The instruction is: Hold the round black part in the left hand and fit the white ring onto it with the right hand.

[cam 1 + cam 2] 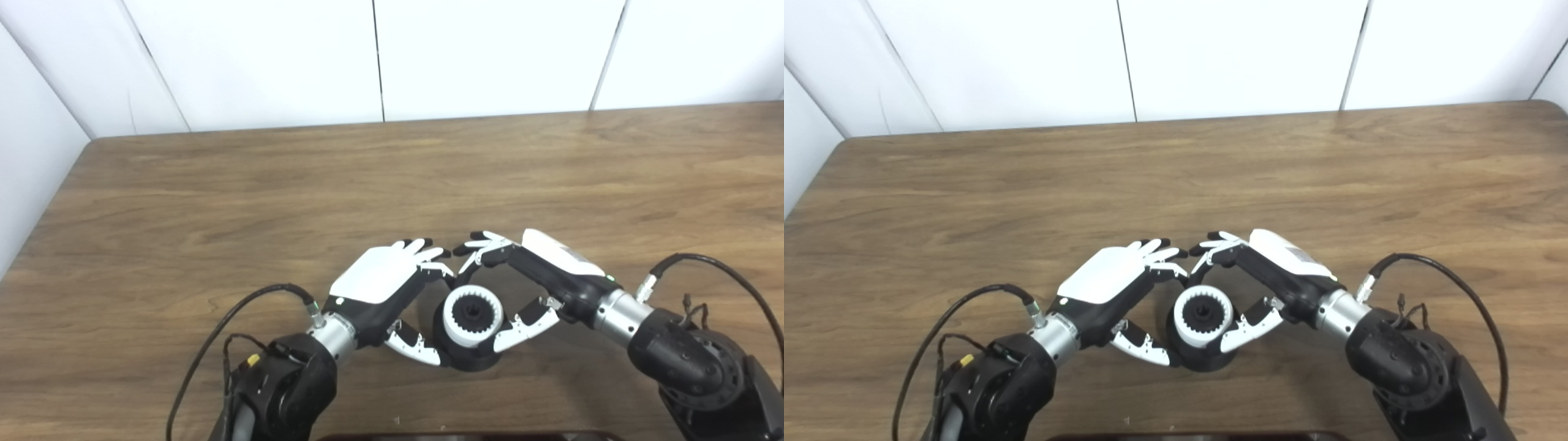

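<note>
Near the table's [184, 202] front edge, the left hand [383, 288] cups the black part [468, 355], steadying it. The right hand [539, 275], fingers curled, grips the white ring [473, 315] seated on top, apparently pressing it home.

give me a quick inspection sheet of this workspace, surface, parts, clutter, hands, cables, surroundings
surface: wooden table, bare wood across the far half
job's things: white ring sits on top of the round black part, which stands between the two hands
clutter: nothing seen
hands: left hand cups the black part from its side, thumb at the base; right hand curls around the ring, thumb low against it
cables: black cable loops off the left wrist; another black cable arcs off the right wrist
surroundings: white panelled wall behind the table
</note>
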